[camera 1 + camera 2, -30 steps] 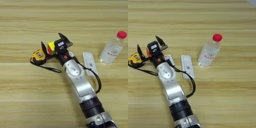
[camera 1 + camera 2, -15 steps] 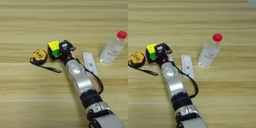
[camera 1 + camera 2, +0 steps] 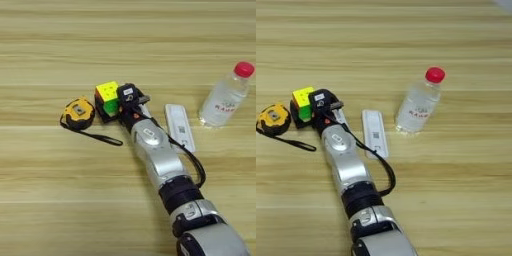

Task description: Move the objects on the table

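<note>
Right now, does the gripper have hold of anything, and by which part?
The right gripper is at the puzzle cube, against its right side; the cube rests on the table. Whether the fingers actually clamp it cannot be told.

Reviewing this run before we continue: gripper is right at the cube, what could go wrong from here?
1. The yellow-green-red puzzle cube stands close beside the round yellow-and-black tape measure; a push leftward by the black two-finger gripper would likely knock the cube into it.
2. The tape measure's black strap trails toward the silver forearm and could be dragged.
3. The forearm's black cable loops over the flat white rectangular packet; pulling back may shift it toward the clear red-capped plastic bottle.
</note>
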### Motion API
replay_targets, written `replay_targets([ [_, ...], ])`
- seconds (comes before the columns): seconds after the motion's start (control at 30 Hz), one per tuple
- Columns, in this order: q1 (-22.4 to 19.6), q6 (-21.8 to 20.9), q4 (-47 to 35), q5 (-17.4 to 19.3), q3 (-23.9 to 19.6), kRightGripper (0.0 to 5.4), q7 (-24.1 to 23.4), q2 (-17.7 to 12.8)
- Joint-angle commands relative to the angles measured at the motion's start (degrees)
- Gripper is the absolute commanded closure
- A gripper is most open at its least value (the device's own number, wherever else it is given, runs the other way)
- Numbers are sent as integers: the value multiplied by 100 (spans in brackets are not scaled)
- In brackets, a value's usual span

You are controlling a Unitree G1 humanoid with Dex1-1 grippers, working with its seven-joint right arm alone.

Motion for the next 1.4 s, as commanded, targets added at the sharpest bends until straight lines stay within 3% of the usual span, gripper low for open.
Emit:
replay_targets([
  [0.03, -517, -46, -145, 177, -95, 51, 93, 38],
  [0.5, -512, -30, -182, 271, -99, 205, 148, 61],
  [0.77, -277, 226, -1022, 266, -18, 207, 153, 40],
  [0.9, 227, 608, -2098, 269, 143, 207, 194, 29],
  [1.03, 1156, 1068, -3448, 272, 547, 207, 293, 74],
  [1.23, 2366, 1514, -4719, 226, 1288, 207, 403, 31],
  [1.4, 3254, 1623, -5684, 108, 1901, 207, 461, -249],
])
